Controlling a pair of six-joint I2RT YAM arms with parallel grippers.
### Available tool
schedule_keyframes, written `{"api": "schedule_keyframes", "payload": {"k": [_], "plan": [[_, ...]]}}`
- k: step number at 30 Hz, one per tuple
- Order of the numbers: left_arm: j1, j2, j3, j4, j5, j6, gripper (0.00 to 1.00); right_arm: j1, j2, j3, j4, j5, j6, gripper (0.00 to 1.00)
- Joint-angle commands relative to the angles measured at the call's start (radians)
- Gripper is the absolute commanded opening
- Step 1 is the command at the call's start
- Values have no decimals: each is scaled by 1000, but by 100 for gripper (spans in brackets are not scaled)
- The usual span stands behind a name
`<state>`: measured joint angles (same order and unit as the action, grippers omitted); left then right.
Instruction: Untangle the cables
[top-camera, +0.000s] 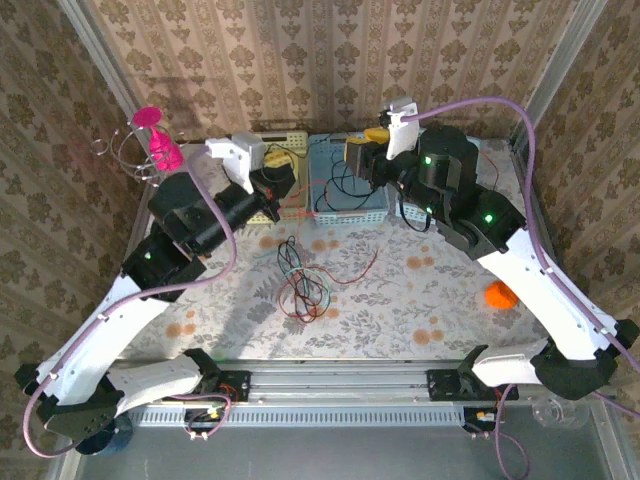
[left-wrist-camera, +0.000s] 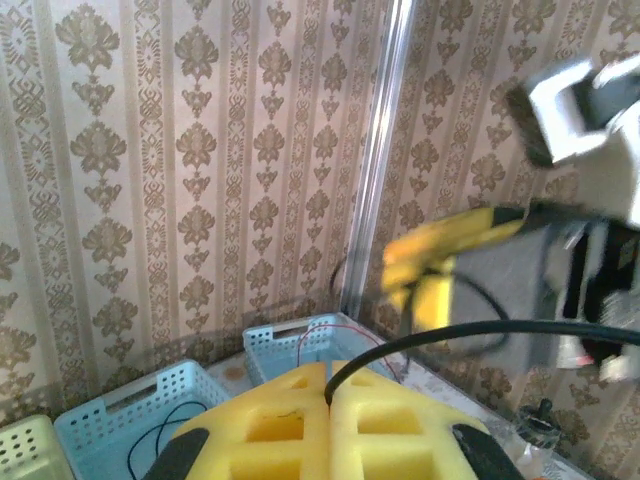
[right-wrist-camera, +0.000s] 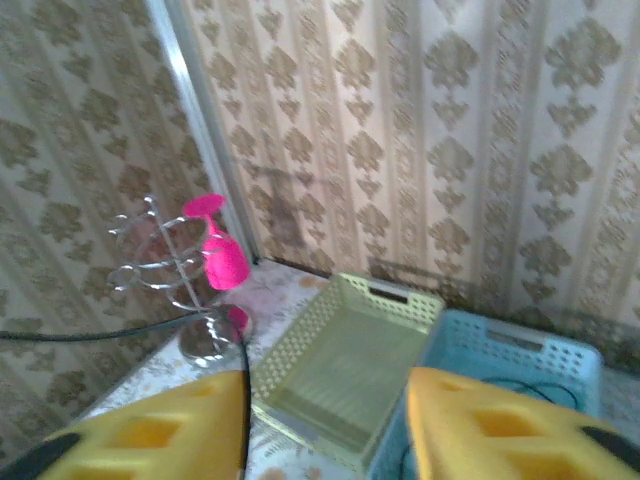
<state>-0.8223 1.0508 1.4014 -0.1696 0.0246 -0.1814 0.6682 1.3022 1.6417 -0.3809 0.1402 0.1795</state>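
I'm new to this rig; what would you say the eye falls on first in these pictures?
A loose tangle of cables, red, black and teal, lies mid-table. Beyond it, over the far baskets, the left gripper is shut on a black cable running off to the open right gripper. A bright pink piece on a wire stand marks the far left corner.

The left arm (top-camera: 130, 300) and right arm (top-camera: 545, 285) are raised and bent inward, their wrists facing each other. The left gripper (left-wrist-camera: 328, 405) presses its yellow fingers together on a black cable (left-wrist-camera: 480, 327). The right gripper (right-wrist-camera: 330, 420) holds its fingers apart.
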Motion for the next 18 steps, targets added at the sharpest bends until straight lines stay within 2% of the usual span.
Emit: {"api": "schedule_keyframes", "payload": {"k": [1,6,10,13,15,18], "plan": [[40,69,79,-81,49,9,0,-46,-2,-22,12,-68,72,59],[94,131,139,-83,113,-50,0,-56,-75,-247,115,-180,47,72],[134,147,156,-82,166,-103,0,-59,-160,-429,228,-298,28,74],[150,144,140,-71,196,-131,0,-66,-234,-565,325,-299,31,76],[155,138,121,-57,210,-146,0,-76,-247,-611,363,-320,28,77],[165,137,104,-50,245,-173,0,-86,-197,-580,341,-403,-1,78]]}}
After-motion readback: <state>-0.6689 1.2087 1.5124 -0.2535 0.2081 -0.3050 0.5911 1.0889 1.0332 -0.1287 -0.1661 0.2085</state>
